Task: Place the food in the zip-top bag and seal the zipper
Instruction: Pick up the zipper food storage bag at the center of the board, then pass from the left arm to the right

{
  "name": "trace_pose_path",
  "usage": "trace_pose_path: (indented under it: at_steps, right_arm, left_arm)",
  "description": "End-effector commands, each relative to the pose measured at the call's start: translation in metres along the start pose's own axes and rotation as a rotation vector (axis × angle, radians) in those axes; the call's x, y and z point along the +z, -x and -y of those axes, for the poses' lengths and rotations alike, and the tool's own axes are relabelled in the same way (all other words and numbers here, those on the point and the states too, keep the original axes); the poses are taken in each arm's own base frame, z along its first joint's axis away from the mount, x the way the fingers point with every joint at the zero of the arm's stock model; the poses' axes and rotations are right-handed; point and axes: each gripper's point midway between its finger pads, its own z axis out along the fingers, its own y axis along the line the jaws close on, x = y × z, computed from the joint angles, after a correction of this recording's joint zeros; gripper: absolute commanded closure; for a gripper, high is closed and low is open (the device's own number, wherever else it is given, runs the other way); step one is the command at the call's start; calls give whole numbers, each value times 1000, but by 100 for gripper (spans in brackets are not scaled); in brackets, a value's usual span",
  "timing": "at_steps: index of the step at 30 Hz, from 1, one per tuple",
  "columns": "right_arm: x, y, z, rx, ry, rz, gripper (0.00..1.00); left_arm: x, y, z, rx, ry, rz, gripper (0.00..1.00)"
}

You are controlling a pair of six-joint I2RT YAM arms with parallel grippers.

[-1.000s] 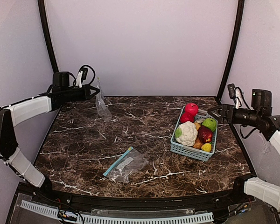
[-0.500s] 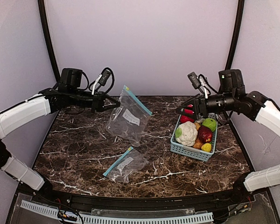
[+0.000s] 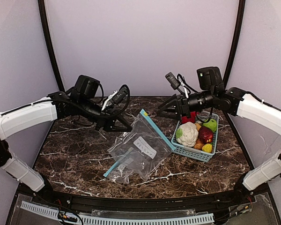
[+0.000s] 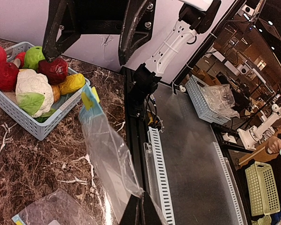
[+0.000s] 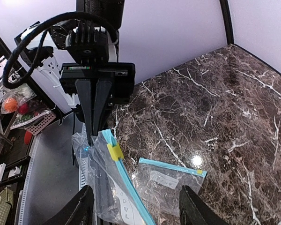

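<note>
The left hand (image 3: pixel 125 126) has its fingers pressed together on one edge of the zip-top bag (image 3: pixel 141 149) and holds it raised over the middle of the desk (image 3: pixel 79 143). The bag is clear and tilted. A blue zipper strip (image 3: pixel 157 130) runs along its upper right side, with a yellow slider (image 5: pixel 114 152) on the strip. Whether the lower part of the bag touches the desk cannot be determined.

The right hand (image 3: pixel 162 112) has its fingers spread wide and holds nothing. It is positioned just right of the top of the bag, fingers pointing toward the left hand. In the right wrist view the zipper strip appears between the two spread fingers.

The food (image 3: pixel 198 126) lies in the light-blue basket (image 3: pixel 191 154), close to the right edge of the desk. Identifiable pieces: white cauliflower (image 3: pixel 187 133), green apple (image 3: pixel 210 124), dark red apple (image 3: pixel 205 135), yellow piece (image 3: pixel 207 147). Red pieces at the far end of the basket are partly hidden behind the right hand.

A second clear bag (image 3: pixel 114 172) lies flat near the middle of the near edge of the desk, partly overlapped in the top view by the held bag
</note>
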Motion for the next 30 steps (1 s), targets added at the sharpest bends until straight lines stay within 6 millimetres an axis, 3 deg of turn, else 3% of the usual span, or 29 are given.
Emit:
trace_pose_path:
  at_steps: [1, 15, 22, 30]
  right_arm:
    - [10, 7, -12, -22, 109, 34, 41]
    - [21, -20, -9, 28, 151, 1, 52]
    - [26, -24, -15, 25, 179, -9, 52]
    - [31, -28, -19, 33, 201, -23, 60]
  left_arm:
    - [1, 4, 15, 17, -57, -5, 99]
    - [11, 2, 20, -2, -104, -10, 99]
    - [12, 2, 19, -3, -102, -8, 99]
    - [12, 1, 19, -3, -103, -9, 99]
